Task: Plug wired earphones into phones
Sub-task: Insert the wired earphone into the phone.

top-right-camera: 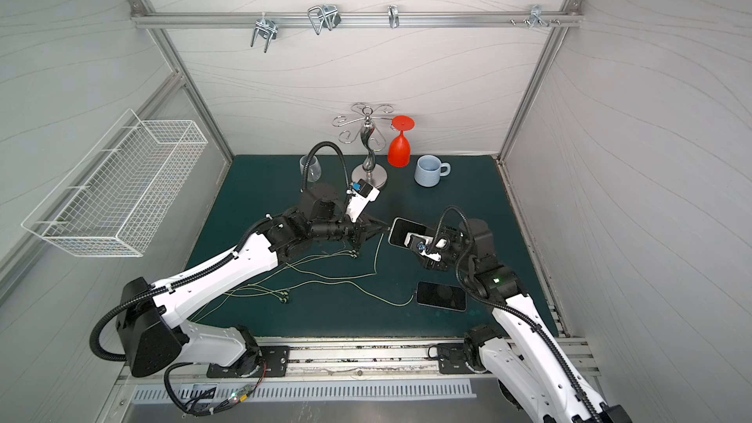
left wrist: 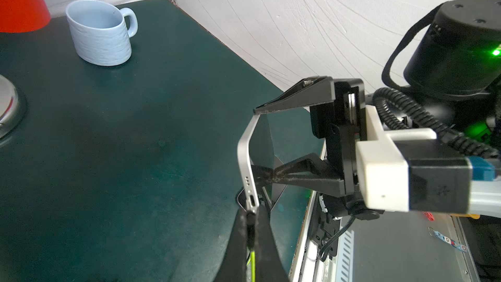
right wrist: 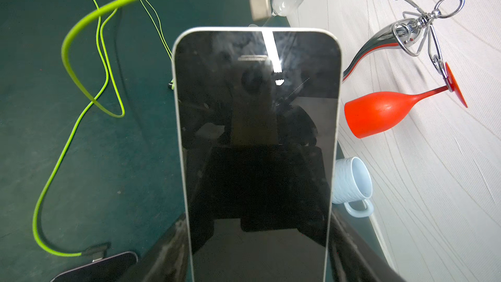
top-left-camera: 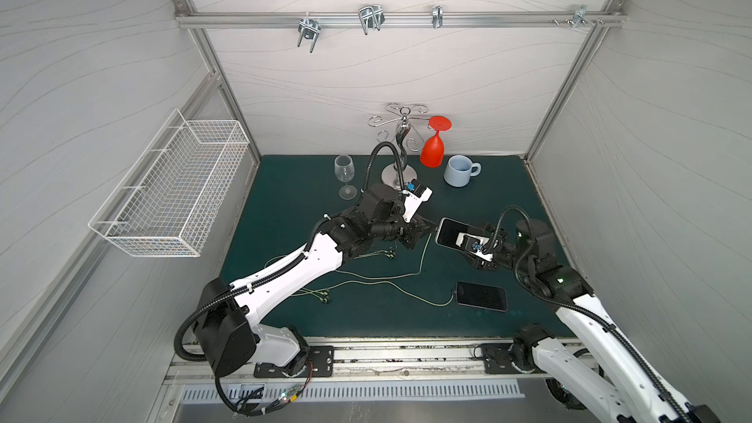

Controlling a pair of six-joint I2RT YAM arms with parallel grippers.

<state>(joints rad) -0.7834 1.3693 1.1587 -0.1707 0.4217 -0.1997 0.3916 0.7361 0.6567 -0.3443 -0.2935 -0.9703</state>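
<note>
My right gripper [top-left-camera: 464, 238] [right wrist: 259, 250] is shut on the long sides of a phone [top-left-camera: 449, 233] [top-right-camera: 403, 231] [right wrist: 257, 131], holding it above the mat with the dark screen up. My left gripper [top-left-camera: 430, 226] [left wrist: 250, 223] is shut on the dark plug [right wrist: 259, 6] [left wrist: 250, 219] of one set of earphones; its yellow-green cable [top-left-camera: 424, 254] hangs to the mat. The plug tip sits right at the phone's end edge by the port [left wrist: 252, 200], still outside it. A second phone [top-left-camera: 481, 296] [top-right-camera: 441, 296] lies flat at the front right with the other earphones' plug [top-left-camera: 452, 290] in its end.
A pale blue mug [top-left-camera: 460, 170], a chrome glass stand [top-left-camera: 401, 144] with a red glass [top-left-camera: 433, 148] hanging upside down and a clear wine glass [top-left-camera: 345, 174] stand at the back. Earbuds and thin cables [top-left-camera: 321, 295] lie under the left arm. A white wire basket [top-left-camera: 175, 189] hangs on the left wall.
</note>
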